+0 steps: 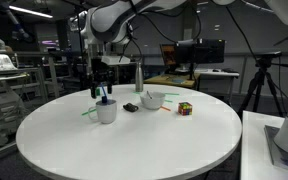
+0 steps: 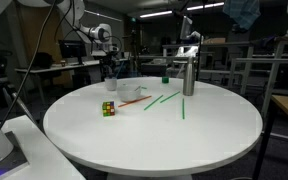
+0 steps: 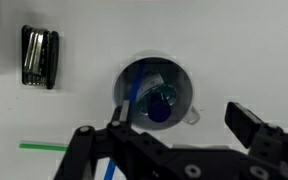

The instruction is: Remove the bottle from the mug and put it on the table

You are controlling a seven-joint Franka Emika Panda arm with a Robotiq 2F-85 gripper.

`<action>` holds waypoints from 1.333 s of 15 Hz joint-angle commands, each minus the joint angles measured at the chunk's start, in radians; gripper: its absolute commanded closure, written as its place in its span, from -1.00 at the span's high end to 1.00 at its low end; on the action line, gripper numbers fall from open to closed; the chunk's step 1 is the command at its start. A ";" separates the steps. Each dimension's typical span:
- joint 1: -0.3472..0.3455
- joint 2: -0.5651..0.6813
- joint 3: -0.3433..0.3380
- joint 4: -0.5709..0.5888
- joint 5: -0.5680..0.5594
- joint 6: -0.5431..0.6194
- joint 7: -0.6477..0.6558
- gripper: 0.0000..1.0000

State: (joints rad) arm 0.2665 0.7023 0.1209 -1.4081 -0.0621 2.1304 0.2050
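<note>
- worktop point(image 1: 134, 140): big, round, white, carries everything; its near edge is cut off in an exterior view.
- hand point(image 1: 102, 82): hangs just over the mug, fingers apart, gripping nothing.
- mug point(image 3: 156, 92): upright on the left part of the worktop; probably light, so it may lift or tip if the bottle drags.
- bottle point(image 3: 162, 106): stands inside the mug beside a blue stick point(image 3: 132, 95); looks light, stiff, smooth and likely slippery, so pinch the top above the rim.
- Hidden: the bottle's body is down in the mug; the wrist view crops the fingers; upright or tilted, cannot tell.
</note>
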 commanded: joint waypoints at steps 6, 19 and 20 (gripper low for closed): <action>0.016 0.055 -0.022 0.082 0.002 -0.062 0.011 1.00; 0.022 0.087 -0.022 0.112 0.002 -0.089 0.005 -0.58; 0.023 0.087 -0.023 0.115 0.000 -0.094 0.005 -0.73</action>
State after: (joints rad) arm 0.2727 0.7582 0.1116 -1.3584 -0.0636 2.0937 0.2050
